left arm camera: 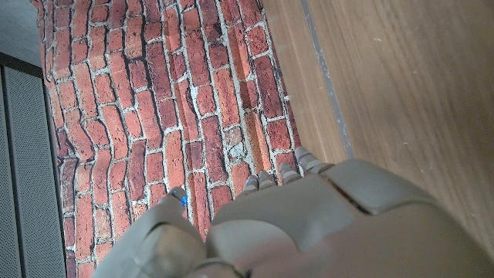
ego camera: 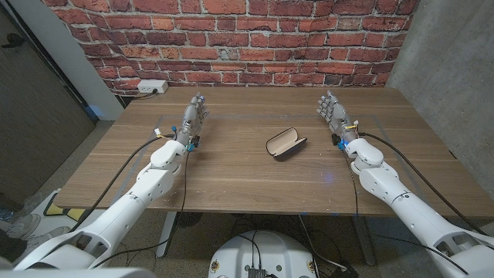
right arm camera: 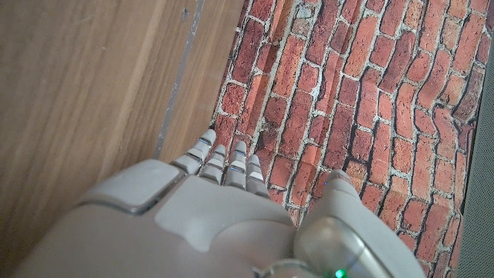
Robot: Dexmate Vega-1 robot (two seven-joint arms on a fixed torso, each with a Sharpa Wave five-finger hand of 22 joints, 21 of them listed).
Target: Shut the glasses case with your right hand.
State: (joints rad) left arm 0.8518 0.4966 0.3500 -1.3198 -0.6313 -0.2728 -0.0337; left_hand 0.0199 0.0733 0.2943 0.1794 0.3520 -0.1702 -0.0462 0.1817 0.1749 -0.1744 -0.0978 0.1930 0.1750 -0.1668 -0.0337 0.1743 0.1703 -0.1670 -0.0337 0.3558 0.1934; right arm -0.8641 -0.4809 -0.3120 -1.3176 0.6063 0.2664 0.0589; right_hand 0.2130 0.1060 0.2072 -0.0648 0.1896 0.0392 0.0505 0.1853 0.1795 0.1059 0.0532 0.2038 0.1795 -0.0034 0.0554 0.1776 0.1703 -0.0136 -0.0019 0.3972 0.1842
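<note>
An open, likely light and rigid glasses case [ego camera: 286, 144] lies mid-table between the empty, spread right hand [ego camera: 333, 113] and left hand [ego camera: 194, 116]; push its raised lid.

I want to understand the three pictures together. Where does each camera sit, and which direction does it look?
Head view: on the robot's head, looking down at the wooden table with the open glasses case; shows both arms, the left robot hand and the right robot hand.
Left wrist view: on the left wrist, looking along the left robot hand toward the brick wall.
Right wrist view: on the right wrist, looking along the right robot hand toward the same wall.
Both wrist views share wall and table.
</note>
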